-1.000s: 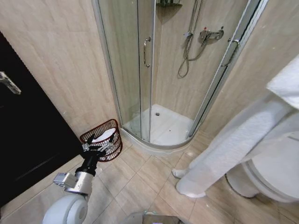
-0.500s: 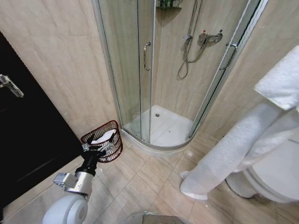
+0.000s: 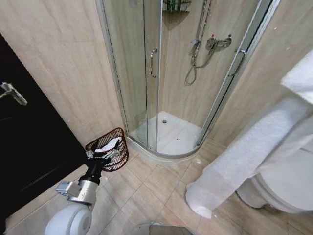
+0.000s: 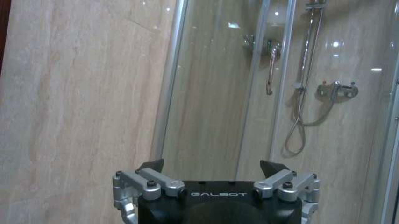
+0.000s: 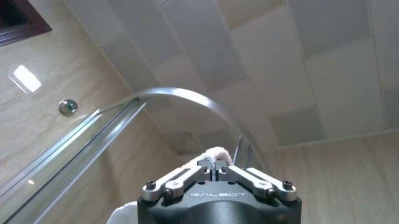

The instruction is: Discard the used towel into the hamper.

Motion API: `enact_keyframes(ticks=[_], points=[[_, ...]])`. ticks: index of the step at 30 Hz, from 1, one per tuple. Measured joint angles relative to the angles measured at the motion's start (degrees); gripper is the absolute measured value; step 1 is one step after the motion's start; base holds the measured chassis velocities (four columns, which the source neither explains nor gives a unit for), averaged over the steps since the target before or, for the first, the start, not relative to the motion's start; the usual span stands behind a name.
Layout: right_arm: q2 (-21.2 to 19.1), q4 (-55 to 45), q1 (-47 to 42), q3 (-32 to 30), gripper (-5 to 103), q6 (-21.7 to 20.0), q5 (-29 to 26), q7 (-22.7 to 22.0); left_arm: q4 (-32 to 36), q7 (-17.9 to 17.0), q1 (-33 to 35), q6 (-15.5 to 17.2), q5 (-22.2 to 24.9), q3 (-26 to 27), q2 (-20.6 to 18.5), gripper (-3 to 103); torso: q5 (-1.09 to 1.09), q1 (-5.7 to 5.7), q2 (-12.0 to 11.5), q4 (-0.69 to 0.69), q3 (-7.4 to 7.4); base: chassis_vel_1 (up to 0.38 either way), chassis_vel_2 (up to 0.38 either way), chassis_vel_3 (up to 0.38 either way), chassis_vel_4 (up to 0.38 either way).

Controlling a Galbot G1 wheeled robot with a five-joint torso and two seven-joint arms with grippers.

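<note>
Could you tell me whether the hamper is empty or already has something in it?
Not empty: something white lies inside the hamper, showing above its rim beside the shower.

White towel (image 3: 244,156); reddish-brown open-weave hamper (image 3: 115,149) at 9 o'clock holding white cloth; beige veined floor tiles (image 3: 151,183); black door (image 3: 29,152); black, silver claw (image 3: 103,155)

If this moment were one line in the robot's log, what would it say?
right gripper: shut on towel, held high | left gripper: open, near hamper | towel not in hamper

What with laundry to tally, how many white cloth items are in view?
2: a long white towel hanging from the right gripper; a white cloth inside the reddish-brown wire hamper. More may hide beneath.
</note>
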State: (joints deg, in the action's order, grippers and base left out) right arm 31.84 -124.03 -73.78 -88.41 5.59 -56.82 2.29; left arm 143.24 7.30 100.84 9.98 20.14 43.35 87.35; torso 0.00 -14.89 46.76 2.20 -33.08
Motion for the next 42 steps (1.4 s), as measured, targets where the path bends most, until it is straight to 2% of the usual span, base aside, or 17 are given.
enact_keyframes(ticks=[13, 25, 42], points=[[-2.8, 1.6, 0.5, -0.9, 2, -0.1, -1.5, 0.0, 0.0, 0.0, 0.0, 0.0, 0.0, 0.0, 0.0, 100, 0.00, -1.50, 3.5, 0.00, -1.97, 0.000, 0.000, 0.000, 0.000], [-3.4, 2.3, 0.5, -1.8, 2, -0.3, -2.4, 0.0, 0.0, 0.0, 0.0, 0.0, 0.0, 0.0, 0.0, 100, 0.01, -2.78, 6.3, 0.00, -3.58, 0.000, 0.000, 0.000, 0.000], [-7.8, 4.5, 2.1, -4.2, 2, -1.2, -4.4, -0.3, 0.0, 0.0, 0.0, 0.0, 0.0, 0.0, 0.0, 100, -0.01, -4.87, 11.1, 0.00, -6.22, 0.000, 0.000, 0.000, 0.000]])
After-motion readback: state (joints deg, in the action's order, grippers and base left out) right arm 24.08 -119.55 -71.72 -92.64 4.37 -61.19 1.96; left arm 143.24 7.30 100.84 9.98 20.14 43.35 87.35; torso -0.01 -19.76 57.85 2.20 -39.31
